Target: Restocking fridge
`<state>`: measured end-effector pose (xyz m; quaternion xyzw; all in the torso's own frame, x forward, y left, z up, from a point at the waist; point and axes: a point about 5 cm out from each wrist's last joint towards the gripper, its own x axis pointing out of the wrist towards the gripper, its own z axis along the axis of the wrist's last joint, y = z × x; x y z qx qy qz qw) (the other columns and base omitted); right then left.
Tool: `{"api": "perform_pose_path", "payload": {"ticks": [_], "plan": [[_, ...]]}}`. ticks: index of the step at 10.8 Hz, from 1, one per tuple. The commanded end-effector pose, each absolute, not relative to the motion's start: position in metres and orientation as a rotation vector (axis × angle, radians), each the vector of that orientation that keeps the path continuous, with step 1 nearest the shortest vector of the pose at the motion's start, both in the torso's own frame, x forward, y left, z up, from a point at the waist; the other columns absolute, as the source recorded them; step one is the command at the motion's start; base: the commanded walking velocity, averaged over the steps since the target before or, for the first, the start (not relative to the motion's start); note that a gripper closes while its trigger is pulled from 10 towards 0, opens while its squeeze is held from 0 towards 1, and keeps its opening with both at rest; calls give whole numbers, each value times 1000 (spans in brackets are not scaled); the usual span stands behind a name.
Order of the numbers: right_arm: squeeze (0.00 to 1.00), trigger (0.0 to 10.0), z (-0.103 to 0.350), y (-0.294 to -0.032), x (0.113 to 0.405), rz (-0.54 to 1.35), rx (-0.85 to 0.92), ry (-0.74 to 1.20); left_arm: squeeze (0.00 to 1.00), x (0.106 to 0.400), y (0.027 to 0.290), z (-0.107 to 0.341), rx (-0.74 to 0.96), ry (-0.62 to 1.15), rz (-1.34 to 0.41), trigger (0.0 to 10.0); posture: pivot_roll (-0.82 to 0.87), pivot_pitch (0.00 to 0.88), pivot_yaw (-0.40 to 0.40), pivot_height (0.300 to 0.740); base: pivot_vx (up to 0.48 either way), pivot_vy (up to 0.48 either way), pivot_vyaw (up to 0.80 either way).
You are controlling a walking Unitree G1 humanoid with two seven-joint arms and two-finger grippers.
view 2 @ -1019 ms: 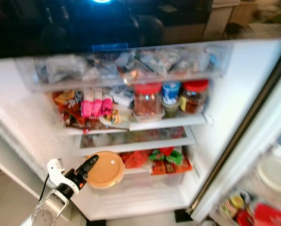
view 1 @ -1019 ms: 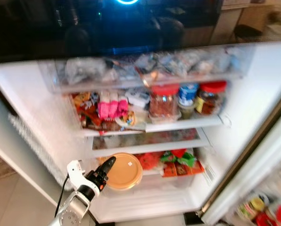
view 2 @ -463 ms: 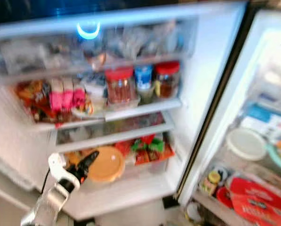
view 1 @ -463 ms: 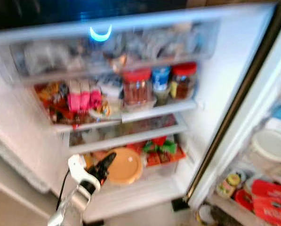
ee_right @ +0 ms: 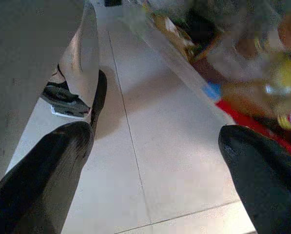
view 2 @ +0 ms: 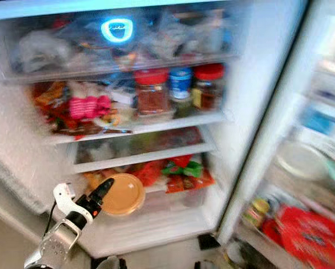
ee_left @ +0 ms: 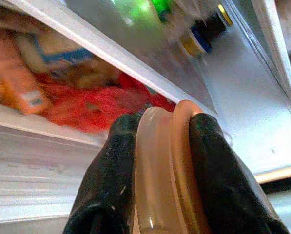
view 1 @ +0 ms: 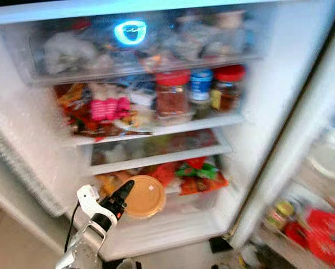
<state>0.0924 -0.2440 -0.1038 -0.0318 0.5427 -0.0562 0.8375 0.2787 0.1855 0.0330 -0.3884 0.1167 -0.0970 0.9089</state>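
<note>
The left claw (ee_left: 160, 161) pinched the tan lidded container (view 1: 145, 196) at the open fridge's bottom shelf (view 1: 173, 224) (view blurred); the right claw (ee_right: 155, 151) hung spread above the floor (ee_right: 150, 146).

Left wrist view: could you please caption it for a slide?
Left gripper clamps a tan lidded container edge-on before the fridge shelf.

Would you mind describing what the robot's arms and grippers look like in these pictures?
The left arm is silver metal with small perforations, a thin black cable looping beside it. A white fitting sits at the wrist, with an orange-red spot on the left gripper's black body. Both grippers have two long, smooth, glossy black fingers with rounded tips; the right gripper shows the same fingers.
</note>
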Motion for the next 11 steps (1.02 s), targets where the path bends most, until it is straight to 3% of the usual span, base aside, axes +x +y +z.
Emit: {"api": "perform_pose_path", "payload": {"ticks": [1,3,11], "plan": [[0,10000,-104,-244,91,-120,-69,1148,0,287,185,42,-787,206,-212,10000,-97,0,22,640,0,0,0],[0,10000,-104,-244,92,-118,-68,1148,0,289,186,42,-786,200,-206,10000,-97,0,23,640,0,0,0],[0,10000,-103,-243,94,-126,-54,1134,0,295,186,46,-811,159,-207,10000,-96,0,24,640,240,0,0]]}}
